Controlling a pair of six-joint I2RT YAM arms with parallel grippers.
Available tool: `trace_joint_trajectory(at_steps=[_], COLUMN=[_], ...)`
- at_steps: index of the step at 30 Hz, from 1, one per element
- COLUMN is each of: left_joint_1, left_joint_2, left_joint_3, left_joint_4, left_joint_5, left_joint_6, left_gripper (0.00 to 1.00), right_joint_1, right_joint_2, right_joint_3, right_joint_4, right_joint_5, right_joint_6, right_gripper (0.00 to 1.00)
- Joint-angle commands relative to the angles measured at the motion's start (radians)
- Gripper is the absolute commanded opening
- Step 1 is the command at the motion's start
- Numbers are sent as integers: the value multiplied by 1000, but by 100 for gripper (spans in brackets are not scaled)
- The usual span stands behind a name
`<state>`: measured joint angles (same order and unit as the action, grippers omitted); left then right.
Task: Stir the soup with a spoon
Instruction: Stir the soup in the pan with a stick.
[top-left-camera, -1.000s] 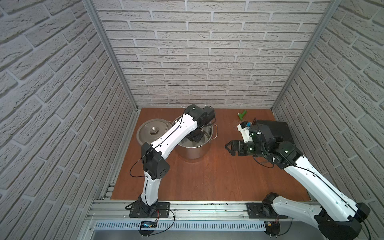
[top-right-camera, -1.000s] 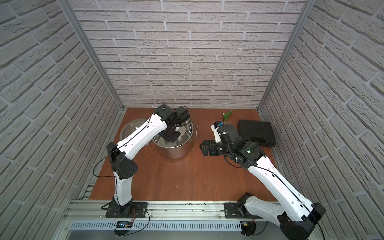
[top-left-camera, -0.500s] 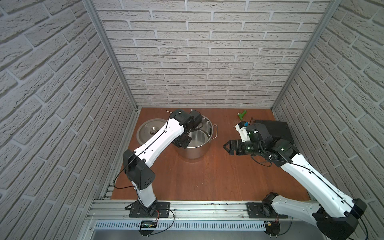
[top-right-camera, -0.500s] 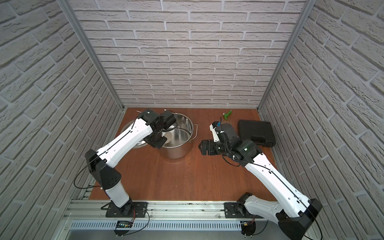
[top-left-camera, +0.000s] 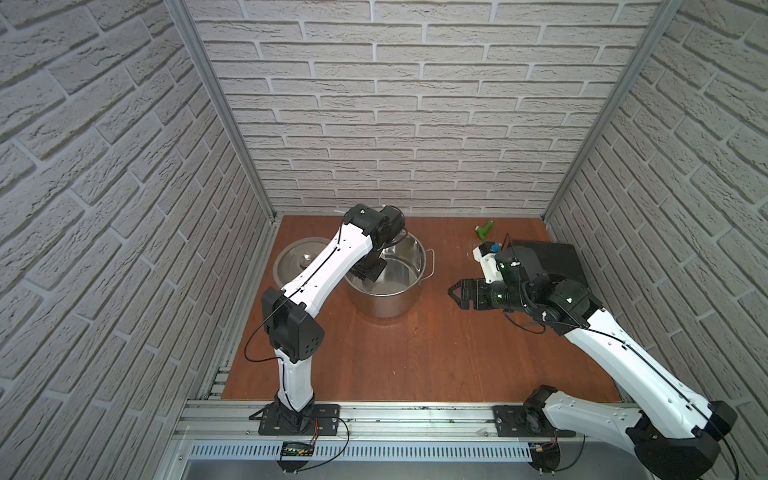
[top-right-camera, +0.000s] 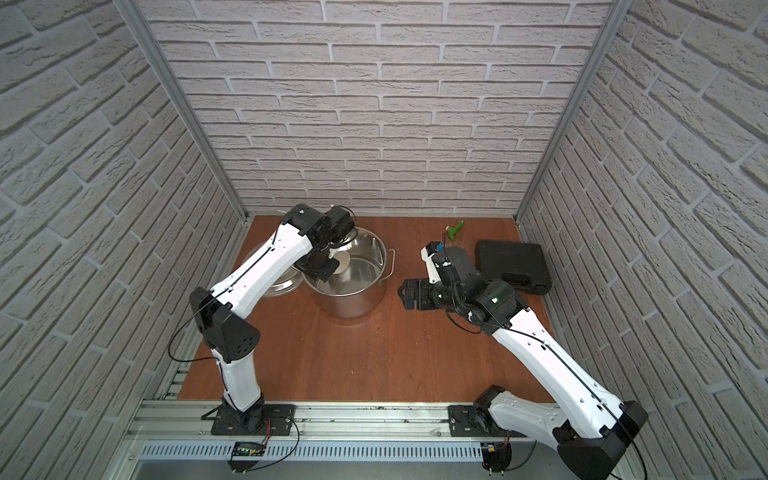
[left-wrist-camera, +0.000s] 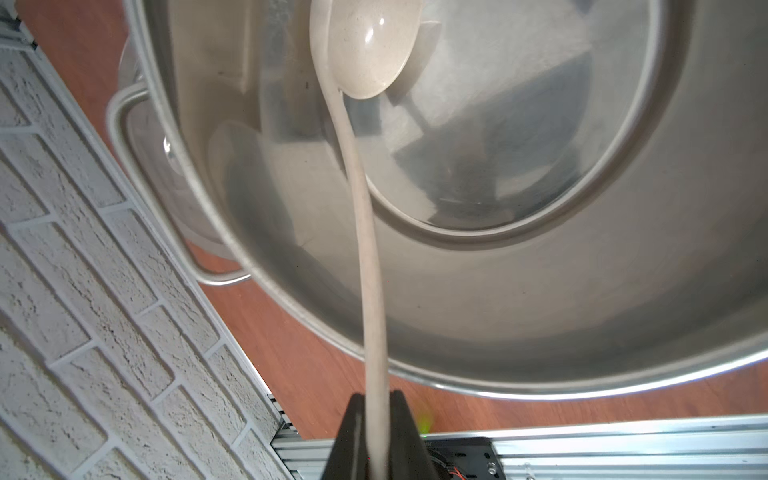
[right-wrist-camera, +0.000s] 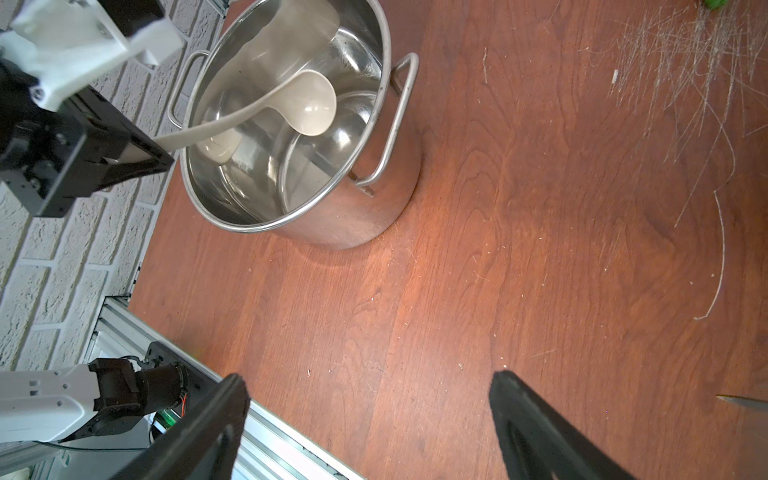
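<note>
Spoon (left-wrist-camera: 360, 195) back toward pot (top-left-camera: 384, 301) centre

You see a mirror-bright steel pot (right-wrist-camera: 353, 220), a faintly speckled cream plastic ladle (left-wrist-camera: 365, 50) with a soft sheen, a smooth, scratched reddish wooden tabletop (right-wrist-camera: 540, 249), and rough, matt brick-textured walls (top-left-camera: 374, 124).

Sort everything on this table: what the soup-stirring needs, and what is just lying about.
Needed:
- steel stockpot
- cream ladle, bowl inside the pot
- left hand, shut on the ladle's handle

Lying about:
- round steel lid, beside the pot
- black case
- small green item, near the back wall
</note>
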<state>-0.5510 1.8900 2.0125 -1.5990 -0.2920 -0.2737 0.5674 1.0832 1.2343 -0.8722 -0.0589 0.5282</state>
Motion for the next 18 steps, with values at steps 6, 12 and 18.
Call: trace_joint_trajectory(at_steps=[6,12,18], left_joint_1=[-99,-94,-5], left_joint_2=[-49,-177,-233], left_joint_3=[-67,-225,-283], left_joint_4=[-19,-27,-38], left_joint_5=[53,44,-11], left_joint_6=[-51,-85,-69], left_gripper=[0,0,0], right_joint_1=[14,14,15], right_joint_2=[-17,23,58], right_joint_3=[-15,2,20], right_joint_4=[30,62,78], right_joint_5=[5,-17,-39], right_joint_6=[23,20,17], right_gripper=[94,94,94])
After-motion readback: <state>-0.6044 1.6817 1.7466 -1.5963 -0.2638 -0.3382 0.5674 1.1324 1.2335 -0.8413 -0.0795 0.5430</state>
